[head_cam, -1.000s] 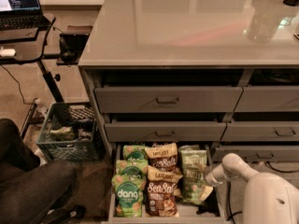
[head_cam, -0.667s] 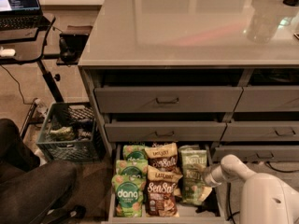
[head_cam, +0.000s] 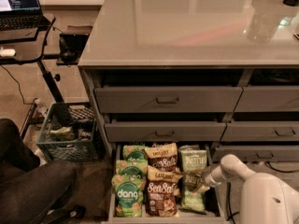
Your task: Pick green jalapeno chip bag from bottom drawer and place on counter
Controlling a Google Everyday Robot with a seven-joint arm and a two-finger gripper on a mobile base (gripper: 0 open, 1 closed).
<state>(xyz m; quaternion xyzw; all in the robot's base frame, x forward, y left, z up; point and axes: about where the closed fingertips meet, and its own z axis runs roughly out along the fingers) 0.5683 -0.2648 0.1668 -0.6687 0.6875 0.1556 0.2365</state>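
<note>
The bottom drawer stands open at the bottom of the view with three rows of snack bags. Two pale olive-green jalapeno chip bags lie in its right row, one at the back and one at the front. My gripper reaches in from the right on a white arm and is down on this right row, between the two bags and partly covering the front one. The glossy grey counter fills the top of the view above the drawers.
Bright green "dang" bags fill the left row and brown "Sea Salt" bags the middle row. Two shallower drawers stick out a little above. A crate, a laptop desk and a seated person's dark-trousered legs are at left.
</note>
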